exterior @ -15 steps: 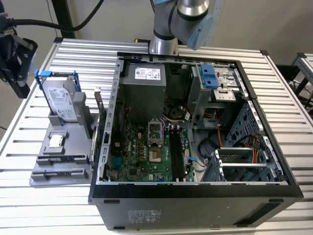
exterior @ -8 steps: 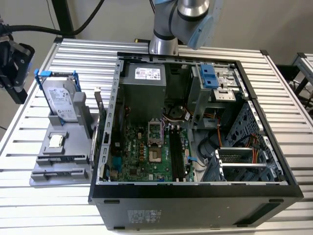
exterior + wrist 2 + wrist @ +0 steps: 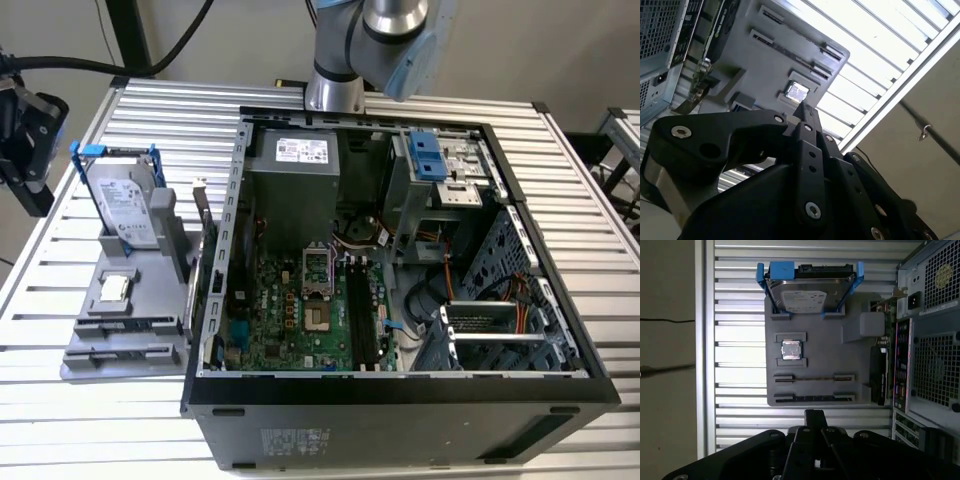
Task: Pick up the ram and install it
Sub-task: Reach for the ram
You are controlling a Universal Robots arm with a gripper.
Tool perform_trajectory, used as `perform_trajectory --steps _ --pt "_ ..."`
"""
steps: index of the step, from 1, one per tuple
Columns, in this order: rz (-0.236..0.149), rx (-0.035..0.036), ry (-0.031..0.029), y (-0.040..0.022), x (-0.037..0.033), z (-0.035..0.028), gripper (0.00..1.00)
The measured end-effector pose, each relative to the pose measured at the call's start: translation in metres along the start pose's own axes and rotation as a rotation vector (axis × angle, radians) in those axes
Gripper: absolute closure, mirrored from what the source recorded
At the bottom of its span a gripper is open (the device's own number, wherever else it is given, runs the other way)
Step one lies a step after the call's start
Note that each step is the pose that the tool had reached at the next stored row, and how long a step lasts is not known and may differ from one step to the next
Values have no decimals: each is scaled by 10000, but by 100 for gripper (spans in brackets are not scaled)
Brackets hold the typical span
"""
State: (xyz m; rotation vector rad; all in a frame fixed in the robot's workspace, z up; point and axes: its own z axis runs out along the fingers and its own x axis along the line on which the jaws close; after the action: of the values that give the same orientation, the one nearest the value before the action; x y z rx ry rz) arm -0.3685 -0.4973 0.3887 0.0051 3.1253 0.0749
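**Hand** (image 3: 815, 415): black, fingers pressed together with nothing pinched between them. It hangs above the surface, just off the grey tray's near edge. In the second wrist view the hand (image 3: 807, 111) shows with the same closed tips.

**Ram** (image 3: 812, 398): long dark strip lying in the slot of the tray (image 3: 860, 355) closest to the hand, apart from the fingers. The neighbouring slot holds a thinner line; what it is cannot be told.

**Small square silver chip** (image 3: 791, 350): seated in its own recess, beyond both slots.

**Hard drive** (image 3: 807, 292): silver, in a blue frame, propped at the tray's far end.

**Circuit card** (image 3: 880, 375): stands on edge at the side of the tray, between the tray and the computer case (image 3: 930, 365).

**Surface** (image 3: 740, 335): ribbed metal, carrying the tray and the case.

**Case interior, exterior view:** the case lies open at the exterior view's right of the tray. Inside are the green motherboard (image 3: 290, 320), its long black slots (image 3: 362, 320) and a grey power supply (image 3: 295, 185). The arm (image 3: 390, 30) rises behind the case.
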Motion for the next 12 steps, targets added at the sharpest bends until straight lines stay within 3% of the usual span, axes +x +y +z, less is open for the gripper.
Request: perform_trajectory --steps 12 --pt "-63 7 3 1 2 -1 100"
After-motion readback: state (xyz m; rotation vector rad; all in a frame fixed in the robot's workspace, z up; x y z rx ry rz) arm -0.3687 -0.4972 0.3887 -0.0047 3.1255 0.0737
